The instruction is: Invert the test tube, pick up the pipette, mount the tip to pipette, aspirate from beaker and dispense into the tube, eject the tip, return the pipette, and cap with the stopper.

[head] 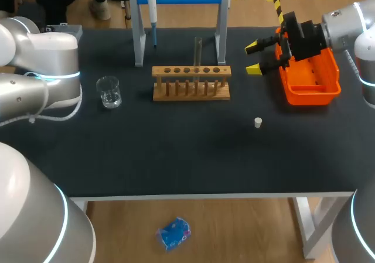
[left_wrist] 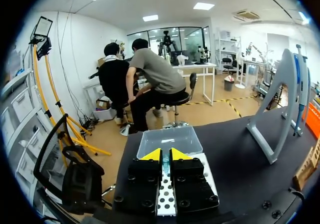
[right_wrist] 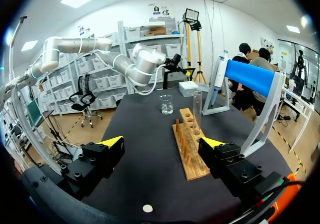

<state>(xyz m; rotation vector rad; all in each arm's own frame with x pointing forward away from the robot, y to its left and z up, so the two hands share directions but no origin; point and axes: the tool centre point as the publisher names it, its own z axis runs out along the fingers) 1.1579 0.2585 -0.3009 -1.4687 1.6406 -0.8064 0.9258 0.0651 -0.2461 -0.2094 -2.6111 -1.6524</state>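
We are judging the task barely begun. The stopper (head: 258,122) is lying loose in front of the rack (head: 191,82). The tube (head: 198,53) is standing in the rack, long axis vertical, mouth seemingly up. The pipette (head: 152,8) is hanging behind the rack. Right of the rack, our right gripper (head: 253,58) is gaping empty. Far left of it, our left gripper (left_wrist: 163,155) is holding a pipette tip.

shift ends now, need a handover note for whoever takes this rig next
Left gripper: shut on a pipette tip, above the tip box.
Right gripper: open, empty, beside the orange bin, facing the rack.
Test tube stands in the rack. The beaker is left of the rack, the pipette hangs on its stand, and the stopper lies loose on the table.
Done: pipette tip picked up; cannot tell if the tube has been inverted.
Left: pick up pipette, mount tip, transfer, eject, return, cap.
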